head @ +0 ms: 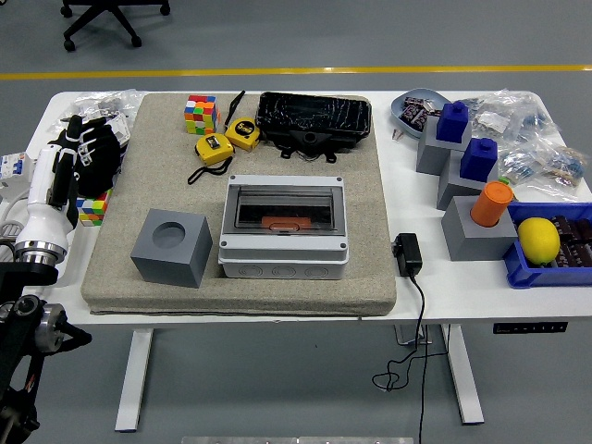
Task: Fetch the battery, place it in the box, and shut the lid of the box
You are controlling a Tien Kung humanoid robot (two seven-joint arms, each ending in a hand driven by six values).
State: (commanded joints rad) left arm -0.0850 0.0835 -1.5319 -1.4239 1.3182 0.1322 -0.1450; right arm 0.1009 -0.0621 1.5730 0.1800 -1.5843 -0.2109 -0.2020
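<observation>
The grey box (285, 236) sits in the middle of the beige mat (370, 277). Its clear lid (285, 205) lies flat over the top. Through the lid I see the orange-brown battery (285, 222) lying inside. My left hand (83, 151) hovers over the table's left edge, well to the left of the box. Its black fingers are curled in and hold nothing. The white forearm (42, 208) runs down to the lower left. My right arm is out of the picture.
A grey cube with a round hole (171, 245) stands left of the box. A small colour cube (91, 205) lies just below my left hand. At the mat's back are a Rubik's cube (200, 114), two yellow tape measures (213, 148) and a black pouch (313, 116). A charger (407, 252), grey blocks and a lemon (539, 239) occupy the right.
</observation>
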